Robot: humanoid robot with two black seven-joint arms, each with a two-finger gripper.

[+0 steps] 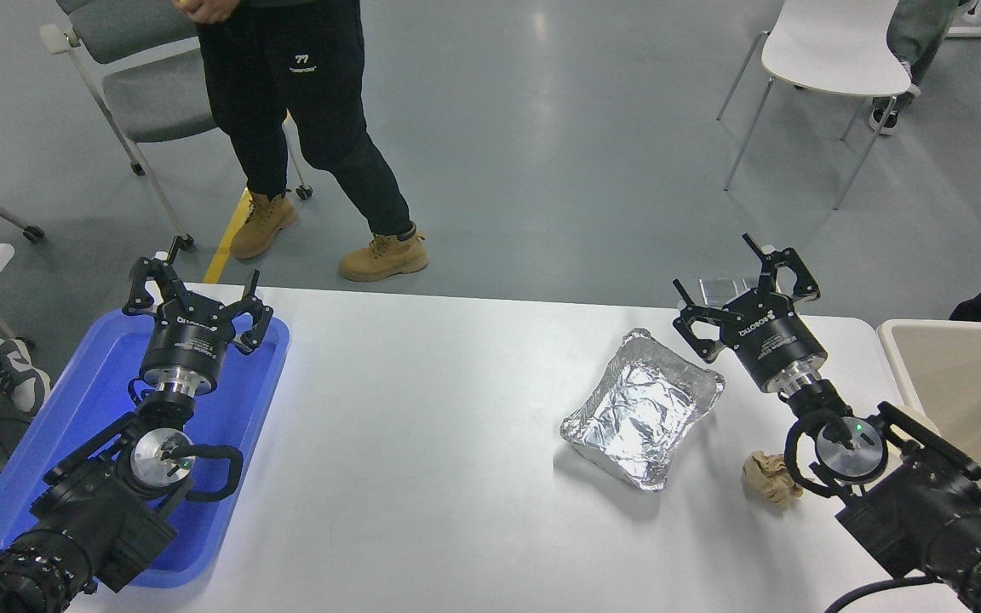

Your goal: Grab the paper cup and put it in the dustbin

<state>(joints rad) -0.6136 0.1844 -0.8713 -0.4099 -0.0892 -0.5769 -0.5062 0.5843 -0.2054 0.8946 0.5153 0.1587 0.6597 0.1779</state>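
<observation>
No paper cup visible anywhere on the white worktop (422,409), so risk of grabbing the wrong litter. Smooth beige dustbin (967,375) at 3 o'clock; glossy blue tray (22,460) at 9, under the parked left tool (201,294), spread apart. Crinkled foil tray (642,410) centre-right. Right tool (746,285) apart, empty. Crumpled brown wad (768,479) at 5.

Left gripper (197,285) parked lower left, jaws spread; right gripper (742,285) raised, jaws spread

A blue plastic tray (14,460) sits at the table's (422,443) left, with a crinkled foil tray (639,409) and brown paper wad (767,478) toward the right.
</observation>
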